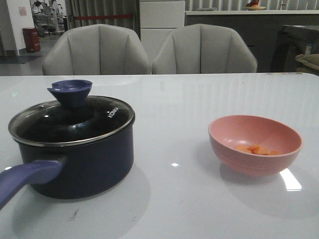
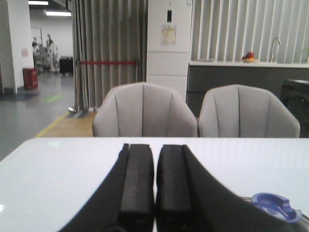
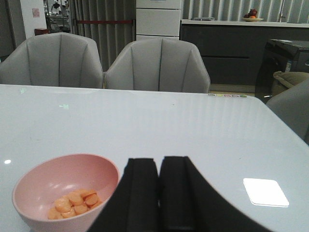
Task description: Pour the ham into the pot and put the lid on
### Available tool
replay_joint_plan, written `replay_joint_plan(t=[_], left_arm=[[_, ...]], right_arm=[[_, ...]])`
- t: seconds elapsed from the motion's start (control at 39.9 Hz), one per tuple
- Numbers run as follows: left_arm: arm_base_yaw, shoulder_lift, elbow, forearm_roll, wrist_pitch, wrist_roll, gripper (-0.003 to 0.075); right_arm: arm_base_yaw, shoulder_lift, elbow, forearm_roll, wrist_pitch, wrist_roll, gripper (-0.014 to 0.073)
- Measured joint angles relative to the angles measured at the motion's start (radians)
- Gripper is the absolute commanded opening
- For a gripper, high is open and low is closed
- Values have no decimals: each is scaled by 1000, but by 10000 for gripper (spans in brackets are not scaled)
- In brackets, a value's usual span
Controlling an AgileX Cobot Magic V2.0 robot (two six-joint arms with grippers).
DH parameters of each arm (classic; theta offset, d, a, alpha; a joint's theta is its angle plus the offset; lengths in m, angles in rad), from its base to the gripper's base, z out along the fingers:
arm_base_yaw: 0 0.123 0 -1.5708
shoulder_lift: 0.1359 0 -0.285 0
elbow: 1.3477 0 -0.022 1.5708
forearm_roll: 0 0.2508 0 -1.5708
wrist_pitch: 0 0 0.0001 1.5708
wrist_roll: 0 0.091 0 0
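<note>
Up front, the front view shows neither arm nor gripper. The pot [image 1: 79,159] sits on the left of the white table [image 1: 174,204], with the lid [image 1: 72,122] resting on its rim and the cupped knob [image 1: 70,92] standing on top. White lettering shows on the glass near the rim. The pot's long handle [image 1: 27,179] runs toward the camera and is cut off at the left edge. Well apart, on the right, stands the pink bowl [image 1: 255,144], and the ham [image 1: 256,149] lies in its bottom as a few orange chunks, partly hidden by the near wall. Two grey chairs [image 1: 149,50] stand behind the table.

Next, in the left wrist view, the left gripper [image 2: 155,193] has its two black pads nearly closed with only a small gap between them, and nothing is held. It hangs above the table, touching nothing that I can see. Only the knob [image 2: 275,205] and a bit of the lid's rim poke into the lower corner; the rest of the pot is out of frame.

Last, in the right wrist view, the right gripper [image 3: 158,198] is likewise nearly closed and empty. The bowl [image 3: 65,191] sits just beside it, with the ham [image 3: 75,203] heaped in its bottom. The bowl's lower edge is cut off.
</note>
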Motion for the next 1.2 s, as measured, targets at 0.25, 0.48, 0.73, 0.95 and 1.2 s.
replay_joint_plan(t=[0.25,0.48,0.73,0.95,1.2], left_arm=[[0,116,-115,-33,198,0,113],[0,169,-118,-36,226,0,158],[-15,270,-199,46,295,0,531],[-39,411,-286,11,338,0,601],[-40,710,-535,-32,597,0,601]], right_arm=[[0,0,0,0,0,0,134],[0,0,0,0,0,0,134],[0,0,0,0,0,0,134],[0,0,0,0,0,0,134],[0,0,0,0,0,0,134]])
